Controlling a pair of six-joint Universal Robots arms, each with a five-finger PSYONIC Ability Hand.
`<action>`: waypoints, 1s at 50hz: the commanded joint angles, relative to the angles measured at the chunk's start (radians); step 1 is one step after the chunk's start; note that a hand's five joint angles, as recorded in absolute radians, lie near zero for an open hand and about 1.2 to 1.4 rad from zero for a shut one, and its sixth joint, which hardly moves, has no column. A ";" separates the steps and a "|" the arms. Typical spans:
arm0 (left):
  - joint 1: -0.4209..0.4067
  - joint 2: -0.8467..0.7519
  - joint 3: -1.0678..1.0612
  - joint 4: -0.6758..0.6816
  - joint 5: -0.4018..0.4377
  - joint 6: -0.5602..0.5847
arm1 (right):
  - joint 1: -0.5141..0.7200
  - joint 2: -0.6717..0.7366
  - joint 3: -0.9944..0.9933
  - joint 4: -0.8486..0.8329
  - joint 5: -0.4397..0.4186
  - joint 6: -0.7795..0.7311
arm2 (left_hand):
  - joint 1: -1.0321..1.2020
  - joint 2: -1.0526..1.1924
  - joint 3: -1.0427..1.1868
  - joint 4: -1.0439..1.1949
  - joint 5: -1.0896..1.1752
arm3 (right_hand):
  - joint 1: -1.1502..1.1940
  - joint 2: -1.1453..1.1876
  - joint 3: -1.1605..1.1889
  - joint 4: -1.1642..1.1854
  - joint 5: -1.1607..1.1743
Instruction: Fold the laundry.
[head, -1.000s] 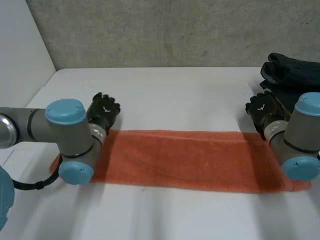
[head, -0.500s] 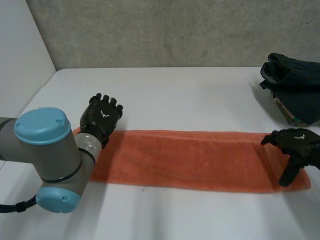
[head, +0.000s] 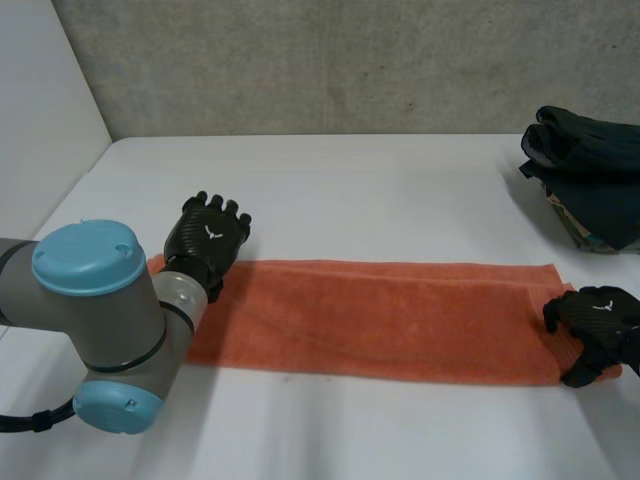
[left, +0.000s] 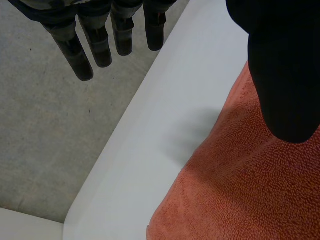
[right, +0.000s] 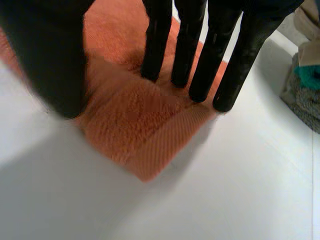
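Note:
An orange towel (head: 380, 320) lies as a long strip across the white table (head: 350, 190). My left hand (head: 208, 238) hovers over its left end with straight, spread fingers (left: 100, 45); its thumb (left: 285, 75) hangs above the towel (left: 250, 190), holding nothing. My right hand (head: 595, 320) sits on the towel's right end. Its fingers (right: 200, 60) press on the towel (right: 145, 130) and its thumb (right: 50, 60) is at the near edge, with the corner humped up between them.
A pile of dark clothes (head: 585, 180) sits at the table's far right, with a folded stack (right: 305, 85) beyond my right hand's fingertips. A grey wall runs behind the table. The table's back edge lies just past my left hand.
My right arm swung back and its hand dropped onto the towel's right end, fingers closing on the corner. My left arm drew back; its hand stays open over the left end.

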 joint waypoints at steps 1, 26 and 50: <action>-0.001 0.002 -0.005 0.000 -0.001 0.000 | -0.069 0.068 -0.017 -0.091 0.052 -0.038 | -0.020 -0.026 -0.034 -0.028 -0.047 | 0.825 0.745 0.744 0.745 0.771; 0.031 0.127 -0.048 -0.009 -0.005 -0.001 | 0.417 -0.129 -0.150 -0.355 0.155 -0.050 | -0.020 -0.026 -0.034 -0.028 -0.047 | 0.825 0.745 0.744 0.745 0.771; 0.138 0.265 -0.165 -0.011 0.001 -0.092 | 1.119 0.372 -0.500 -0.410 0.080 -0.026 | -0.020 -0.026 -0.034 -0.028 -0.047 | -0.397 -0.477 -0.477 -0.477 -0.450</action>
